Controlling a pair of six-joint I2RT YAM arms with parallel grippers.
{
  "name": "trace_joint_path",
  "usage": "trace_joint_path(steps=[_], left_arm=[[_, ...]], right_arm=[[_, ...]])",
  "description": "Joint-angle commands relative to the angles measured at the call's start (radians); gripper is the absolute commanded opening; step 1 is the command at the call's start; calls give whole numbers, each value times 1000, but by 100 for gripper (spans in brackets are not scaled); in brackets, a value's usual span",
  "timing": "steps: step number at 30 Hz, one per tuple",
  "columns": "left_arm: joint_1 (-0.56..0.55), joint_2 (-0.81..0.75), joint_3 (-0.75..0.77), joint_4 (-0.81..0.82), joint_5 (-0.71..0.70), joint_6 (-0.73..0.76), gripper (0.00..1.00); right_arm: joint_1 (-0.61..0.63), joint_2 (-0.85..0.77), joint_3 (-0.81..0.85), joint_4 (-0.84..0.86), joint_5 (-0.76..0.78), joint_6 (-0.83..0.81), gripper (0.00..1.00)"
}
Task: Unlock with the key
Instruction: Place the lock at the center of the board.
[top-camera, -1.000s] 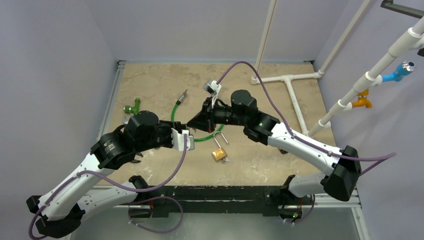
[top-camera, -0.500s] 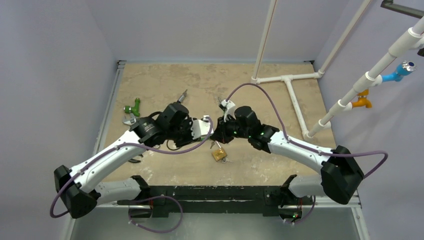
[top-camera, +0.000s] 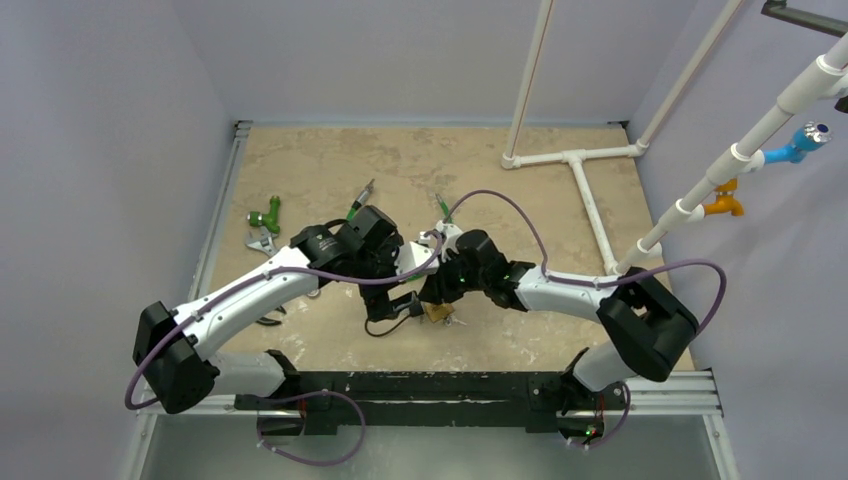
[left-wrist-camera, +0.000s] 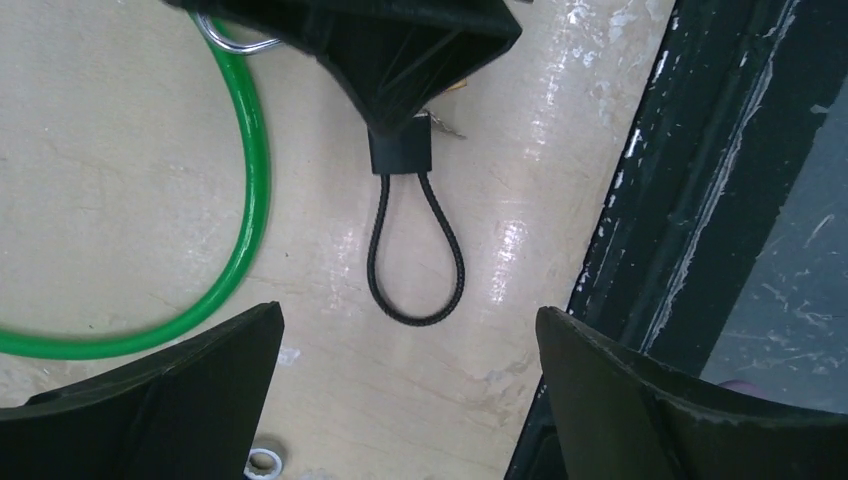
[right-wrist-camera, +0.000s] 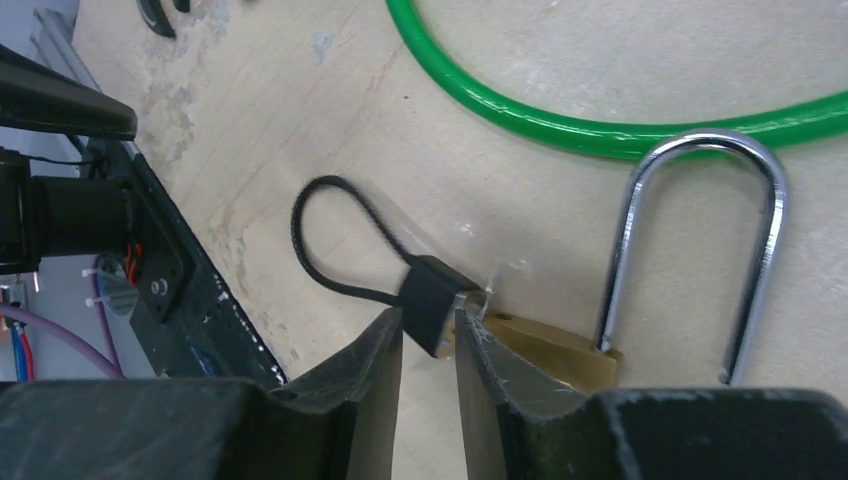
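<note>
A brass padlock with a silver shackle lies on the tan table near its front edge. The key sticks out of the padlock's base, showing only its black head and a black cord loop. My right gripper is low over the table and narrowly open. Its fingertips stand on either side of the key head. My left gripper hangs wide open just above the cord loop and holds nothing. From the top view, both grippers meet at the padlock.
A green cable curves past the shackle. The table's black front rail runs close beside the left gripper. A wrench with a ring-shaped handle end lies on the table. A green fitting sits at the left, and white pipes stand at the back right.
Both arms came in and down to the padlock. The left gripper opened wide. The right jaws parted from shut and now flank the key head.
</note>
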Motion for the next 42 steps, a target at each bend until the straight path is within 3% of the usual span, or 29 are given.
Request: trace_joint_path(steps=[1, 9, 12, 14, 16, 17, 22, 26, 31, 33, 35, 39, 42], left_arm=[[8, -12, 98, -65, 53, -14, 100], [218, 2, 345, -272, 129, -16, 100], [281, -38, 361, -322, 133, 19, 100], [292, -53, 359, -355, 61, 42, 100], [315, -48, 362, -389, -7, 44, 100], [339, -46, 360, -393, -14, 37, 100], [498, -44, 317, -315, 37, -14, 100], [675, -33, 243, -183, 100, -60, 100], [901, 44, 184, -31, 174, -178, 100], [935, 63, 147, 40, 161, -213, 100], [940, 60, 91, 128, 115, -244, 100], [940, 34, -48, 327, 106, -258, 100], [939, 48, -125, 467, 86, -288, 100]], right_arm=[[36, 5, 71, 23, -39, -10, 28], [37, -86, 169, -155, 2, -92, 46], [36, -137, 179, -218, 44, -99, 64], [35, -172, 189, -272, 112, -95, 73], [28, -209, 190, -307, 168, -82, 96], [23, -228, 189, -317, 198, -72, 98], [-67, -256, 288, -472, 295, -93, 99], [-130, -329, 292, -480, 418, -112, 99], [-364, -382, 243, -443, 448, -90, 99], [-468, -363, 214, -434, 525, -55, 99], [-523, -355, 151, -386, 703, -15, 99], [-552, -355, -55, -46, 887, -112, 99], [-570, -235, -51, 3, 975, -131, 99]])
